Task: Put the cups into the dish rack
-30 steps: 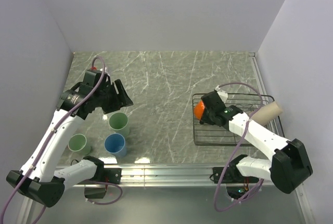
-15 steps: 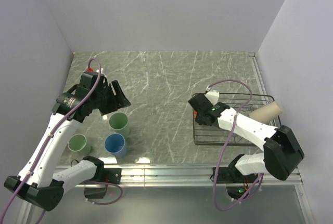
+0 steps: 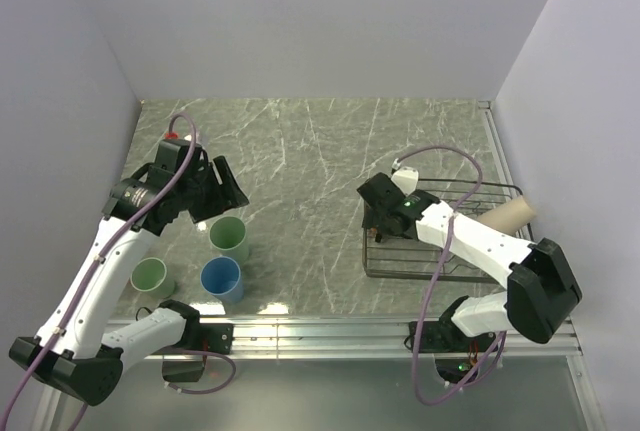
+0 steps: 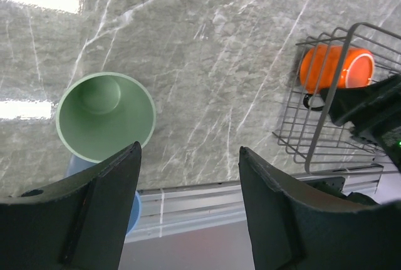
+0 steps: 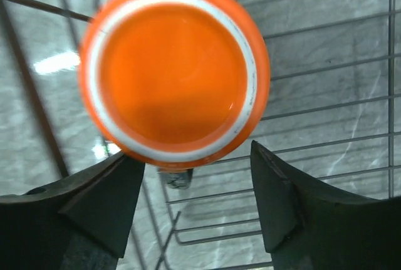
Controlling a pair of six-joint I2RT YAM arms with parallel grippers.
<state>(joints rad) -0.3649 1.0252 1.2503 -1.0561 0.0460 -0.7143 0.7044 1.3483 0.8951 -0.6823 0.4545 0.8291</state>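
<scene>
My left gripper (image 4: 188, 151) and right gripper (image 5: 194, 154) are spread and empty, the orange mug (image 5: 174, 69) lies in the dish rack (image 3: 400, 261), but two green cups (image 3: 229, 238) and a blue cup (image 3: 221, 277) wait outside.

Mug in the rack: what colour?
Bright orange mug, white ring on its facing end; clearest in right wrist view.

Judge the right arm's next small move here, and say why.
Probably lift the right gripper straight up, clear of the dark wire dish rack: its jaws stand apart over the bright orange mug, which already sits inside the rack.
</scene>
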